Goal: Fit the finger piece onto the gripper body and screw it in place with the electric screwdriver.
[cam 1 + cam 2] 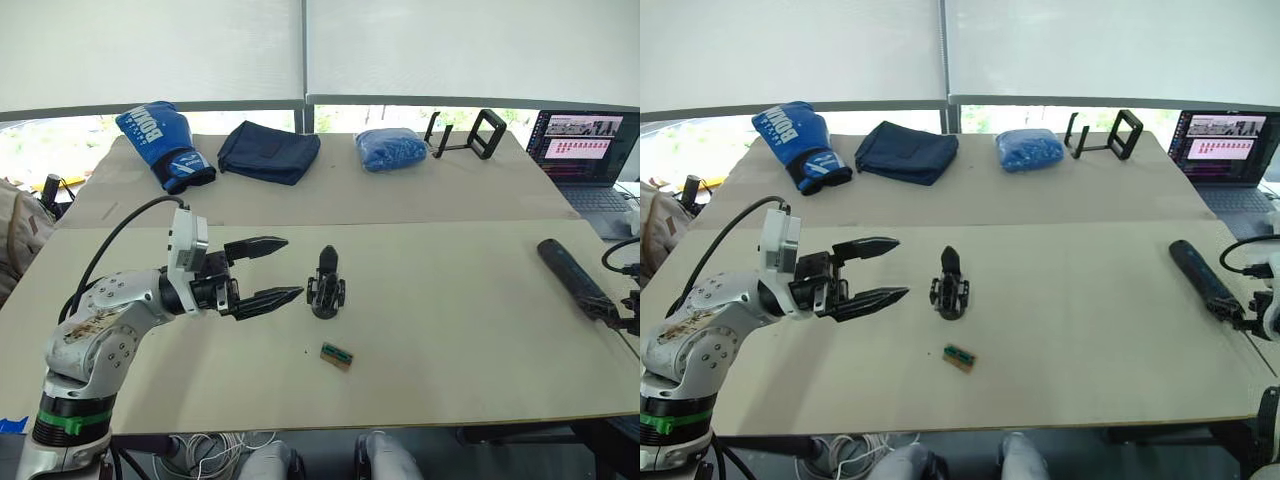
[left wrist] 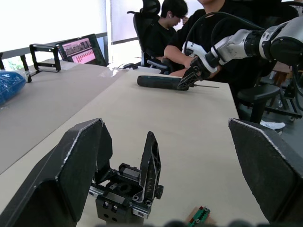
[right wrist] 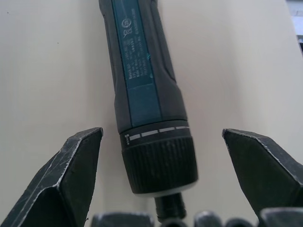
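From the head, the gripper body [image 1: 326,283] stands upright mid-table; the left gripper [image 1: 272,270] hovers just beside it, fingers spread, empty. A small green-and-brown block [image 1: 336,356] lies near it, toward the robot.

The left wrist view shows the electric screwdriver [image 2: 161,82] far beyond the gripper body.

In the right wrist view, the right gripper [image 3: 163,161] straddles it, wide apart, not touching.

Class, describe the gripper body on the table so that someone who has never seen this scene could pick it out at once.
Start at the long beige table and find the left gripper, open over its left part. Just past its fingertips stands the gripper body, a small black block with a pointed finger sticking up. Its neighbour, a flat green-and-brown block, lies nearer the front edge.
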Available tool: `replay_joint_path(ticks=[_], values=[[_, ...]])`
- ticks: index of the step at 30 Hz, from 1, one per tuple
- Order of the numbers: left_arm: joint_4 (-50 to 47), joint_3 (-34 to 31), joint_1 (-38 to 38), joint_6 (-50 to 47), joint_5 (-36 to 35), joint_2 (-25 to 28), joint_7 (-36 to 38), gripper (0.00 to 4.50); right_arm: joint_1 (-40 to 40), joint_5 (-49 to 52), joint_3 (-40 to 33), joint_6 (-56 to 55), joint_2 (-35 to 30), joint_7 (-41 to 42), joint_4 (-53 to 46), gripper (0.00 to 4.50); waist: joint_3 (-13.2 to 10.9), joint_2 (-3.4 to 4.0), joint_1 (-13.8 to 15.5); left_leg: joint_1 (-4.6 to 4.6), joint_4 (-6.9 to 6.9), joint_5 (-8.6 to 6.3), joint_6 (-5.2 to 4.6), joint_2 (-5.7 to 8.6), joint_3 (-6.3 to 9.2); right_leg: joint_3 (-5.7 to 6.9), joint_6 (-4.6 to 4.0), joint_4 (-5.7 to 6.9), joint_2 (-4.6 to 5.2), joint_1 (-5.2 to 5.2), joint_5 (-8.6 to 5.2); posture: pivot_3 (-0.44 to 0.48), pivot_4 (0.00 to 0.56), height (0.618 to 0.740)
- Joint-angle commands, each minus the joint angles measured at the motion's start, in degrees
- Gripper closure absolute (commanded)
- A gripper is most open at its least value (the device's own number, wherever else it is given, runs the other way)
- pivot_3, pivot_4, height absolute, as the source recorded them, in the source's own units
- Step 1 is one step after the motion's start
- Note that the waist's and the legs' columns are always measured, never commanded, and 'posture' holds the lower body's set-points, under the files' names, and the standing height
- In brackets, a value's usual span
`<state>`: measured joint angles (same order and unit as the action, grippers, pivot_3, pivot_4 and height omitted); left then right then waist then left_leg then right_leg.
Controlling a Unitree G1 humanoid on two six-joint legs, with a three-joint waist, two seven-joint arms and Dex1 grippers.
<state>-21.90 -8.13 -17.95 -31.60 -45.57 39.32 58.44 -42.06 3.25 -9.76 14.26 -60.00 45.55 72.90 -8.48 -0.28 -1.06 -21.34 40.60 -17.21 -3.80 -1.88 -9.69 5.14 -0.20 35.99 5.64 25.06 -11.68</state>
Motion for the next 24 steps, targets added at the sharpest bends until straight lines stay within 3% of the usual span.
replay_joint_path(ticks=[1, 5, 13, 21, 24], values=[[-1.88, -1.52, -1.42, -1.19, -2.26, 1.48, 0.36, 0.02, -1.85, 0.24, -1.22, 0.02, 0.67, -0.45, 1.13, 0.0, 0.0, 0.0, 0.01, 0.0, 0.0, 0.0, 0.01, 0.0, 0.0, 0.0, 0.0, 0.0, 0.0, 0.0, 0.0, 0.0, 0.15, 0.74], [-1.47, -1.69, -2.4, -1.87, -2.99, 2.63, 0.56, 0.02, -2.61, 0.19, -0.99, 0.88, 2.87, 2.35, 1.4, 0.0, 0.0, -0.01, -0.12, 0.02, 0.0, 0.01, 0.01, 0.0, -0.01, 0.01, -0.01, 0.0, -0.01, -0.01, 0.01, 0.0, 0.15, 0.74], [-1.35, -1.83, -3.17, -2.44, -3.1, 3.05, 0.38, 0.0, -2.67, -1.04, 0.13, 0.86, 4.55, 6.94, 1.06, 2.55, -0.01, -0.01, -1.26, 0.07, -0.01, 0.04, 0.09, -0.06, 0.0, 0.0, -0.08, 0.02, -0.1, -0.03, 0.05, 0.0, 0.15, 0.74], [-1.23, -1.23, -2.96, -1.76, -2.43, 2.45, 0.46, 0.0, -1.93, 0.15, -2.24, -4.21, 3.42, 5.48, 0.01, 2.56, 0.0, -0.01, -1.32, 0.07, -0.02, 0.04, 0.1, -0.07, 0.0, -0.01, -0.09, 0.02, -0.1, -0.03, 0.04, 0.0, 0.15, 0.74], [-1.12, -1.38, -2.55, -1.04, -2.14, 2.34, 0.91, 0.0, -2.19, 1.3, -3.02, -7.18, 2.38, 9.31, -2.13, 2.56, -0.09, 0.13, -1.33, 0.07, -0.02, 0.04, 0.1, -0.05, -0.03, -0.01, -0.09, 0.03, -0.08, -0.02, 0.04, 0.0, 0.15, 0.74]])
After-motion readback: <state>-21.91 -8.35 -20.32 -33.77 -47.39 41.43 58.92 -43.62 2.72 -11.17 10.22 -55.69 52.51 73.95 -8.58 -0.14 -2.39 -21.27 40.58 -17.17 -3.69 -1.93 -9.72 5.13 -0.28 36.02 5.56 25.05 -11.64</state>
